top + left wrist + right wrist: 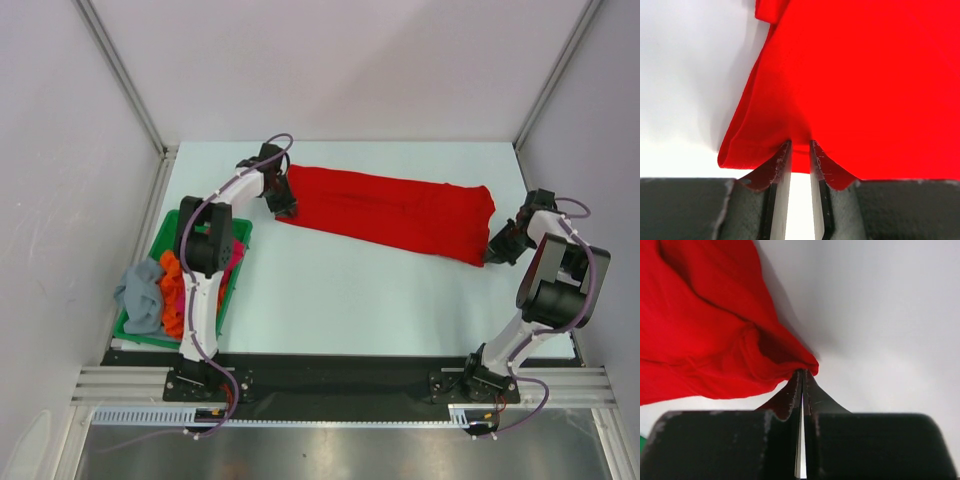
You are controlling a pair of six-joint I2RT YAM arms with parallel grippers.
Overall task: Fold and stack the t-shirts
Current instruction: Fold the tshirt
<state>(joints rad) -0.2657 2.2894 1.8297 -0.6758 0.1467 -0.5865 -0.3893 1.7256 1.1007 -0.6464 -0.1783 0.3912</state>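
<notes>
A bright red t-shirt (385,210) lies across the white table as a long strip, running from upper left to lower right. My left gripper (283,205) is at its left end. In the left wrist view the fingertips of this gripper (800,145) are still slightly apart at the hem of the red cloth (865,75). My right gripper (497,250) is at the strip's right end. In the right wrist view its jaws (803,372) are pressed together on a bunched corner of the t-shirt (700,330).
A green tray (160,238) stands at the table's left edge beside the left arm. It holds a heap of t-shirts: grey-blue (140,290), orange (172,290) and magenta-pink (236,256). Enclosure walls close in the left, right and far sides.
</notes>
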